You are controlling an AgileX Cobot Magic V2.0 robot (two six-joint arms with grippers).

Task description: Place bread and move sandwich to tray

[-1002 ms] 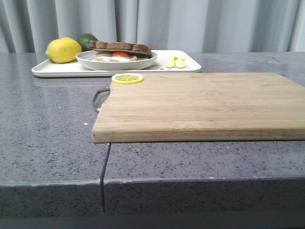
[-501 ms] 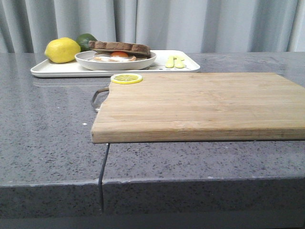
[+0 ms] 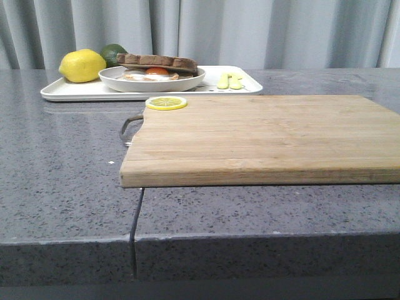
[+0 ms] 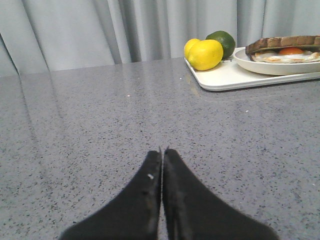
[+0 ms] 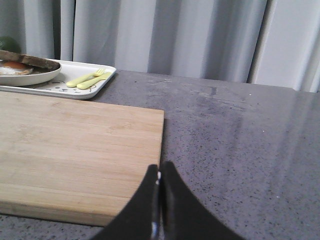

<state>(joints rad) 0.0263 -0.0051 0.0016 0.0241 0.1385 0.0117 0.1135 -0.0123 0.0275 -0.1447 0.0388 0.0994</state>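
Front view: the sandwich (image 3: 156,67), bread (image 3: 157,61) on top, sits on its plate (image 3: 152,81) on the tray (image 3: 75,91) at eleven o'clock; the task looks done.

Left wrist: left gripper (image 4: 162,152) clenched, empty.

Right wrist: right gripper (image 5: 159,172) clenched, empty, over the board (image 5: 70,145).

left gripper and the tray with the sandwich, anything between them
Nothing: in the left wrist view only bare grey countertop separates the left gripper from the tray.
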